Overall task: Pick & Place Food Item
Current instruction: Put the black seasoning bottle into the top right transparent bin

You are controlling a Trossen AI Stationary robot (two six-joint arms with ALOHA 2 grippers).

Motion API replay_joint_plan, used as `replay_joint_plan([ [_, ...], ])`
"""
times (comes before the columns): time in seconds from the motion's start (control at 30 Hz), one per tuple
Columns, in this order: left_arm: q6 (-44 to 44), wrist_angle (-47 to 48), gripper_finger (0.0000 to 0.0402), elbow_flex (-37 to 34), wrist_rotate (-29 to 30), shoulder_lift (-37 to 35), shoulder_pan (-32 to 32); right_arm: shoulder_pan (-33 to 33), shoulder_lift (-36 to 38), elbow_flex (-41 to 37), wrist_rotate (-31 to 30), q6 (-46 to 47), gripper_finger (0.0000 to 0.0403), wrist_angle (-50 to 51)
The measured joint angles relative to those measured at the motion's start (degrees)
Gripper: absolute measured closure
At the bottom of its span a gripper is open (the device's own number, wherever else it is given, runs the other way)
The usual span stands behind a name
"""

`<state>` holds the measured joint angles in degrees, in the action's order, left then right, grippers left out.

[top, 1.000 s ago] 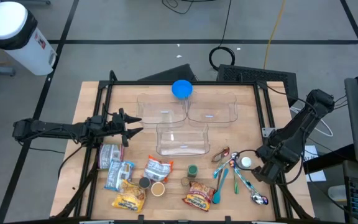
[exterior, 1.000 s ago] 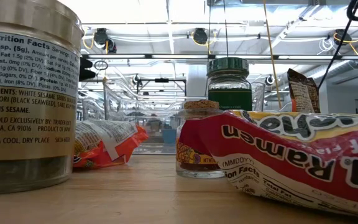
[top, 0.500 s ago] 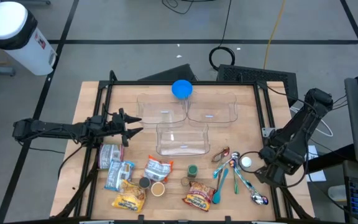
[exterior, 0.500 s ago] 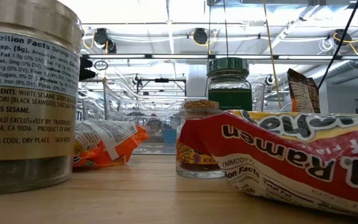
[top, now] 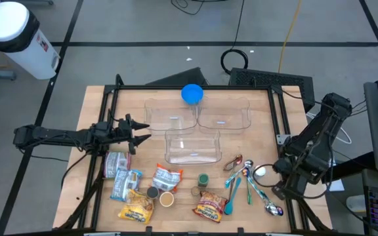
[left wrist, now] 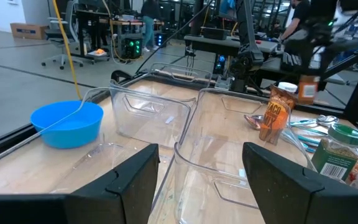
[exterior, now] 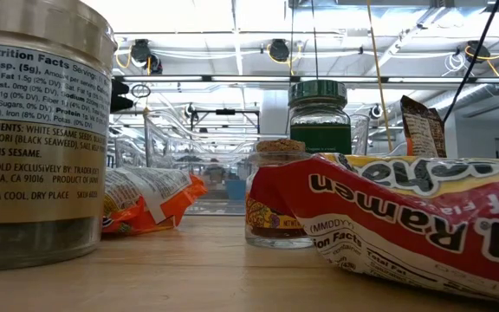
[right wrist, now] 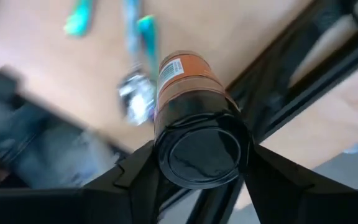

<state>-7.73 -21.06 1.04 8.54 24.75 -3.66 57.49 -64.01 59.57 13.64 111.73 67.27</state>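
The right gripper is squeezed tight on a little jar with an orange-brown label and a dark lid, and the jar sits snug between the two dark fingers. From above, this gripper hangs over the table's front right corner, right by the edge. Just next to it on the table is a bunch of spoons, some blue-green and some shiny. A little way off from the spoons is a jar with a green lid, and close to that a bag of noodles. More food lies along the front: a small orange bag, a jar of seasoning, a yellow bag and a blue and white bag. A bag lies on the left side of the table. In the middle of the table stand three clear boxes, two behind and one in front. A blue bowl sits at the back edge, touching the back boxes. The left gripper waits over the left side of the table, near the bag, and its fingers are partly open with nothing between them. It points at the clear boxes. A white bin stands on the floor, far from the table.
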Motion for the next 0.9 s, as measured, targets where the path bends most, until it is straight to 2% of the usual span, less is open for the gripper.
replay_joint_plan([
  [0.1, 0.0, 0.0, 0.0160, 0.0, 0.0, 0.0, 0.0, 0.0, 0.0, 2.6, -0.7, -0.6, 0.0212, -1.9],
  [0.17, 0.0, 0.0, 0.0160, 0.0, 0.0, 0.0, 0.0, 0.0, 0.0, 3.1, -3.2, -1.5, 0.0212, -3.6],
  [0.37, 0.0, 0.0, 0.0160, 0.0, 0.0, 0.0, 0.0, -0.2, -0.2, 3.2, -16.4, -11.8, 0.0212, -10.7],
  [0.53, 0.0, 0.0, 0.0160, 0.0, 0.0, 0.0, 0.0, -2.3, -0.2, 3.2, -29.8, -31.5, 0.0211, -16.1],
  [0.67, 0.0, 0.0, 0.0160, 0.0, 0.0, 0.0, 0.0, -7.2, 0.2, 3.2, -40.1, -51.0, 0.0212, -20.4],
  [0.8, 0.0, 0.0, 0.0160, 0.0, 0.0, 0.0, 0.0, -15.7, 1.1, 3.2, -49.8, -68.9, 0.0211, -25.9],
  [0.9, 0.0, 0.0, 0.0160, 0.0, 0.0, 0.0, 0.0, -24.8, 1.8, 3.2, -50.6, -79.3, 0.0207, -31.0],
])
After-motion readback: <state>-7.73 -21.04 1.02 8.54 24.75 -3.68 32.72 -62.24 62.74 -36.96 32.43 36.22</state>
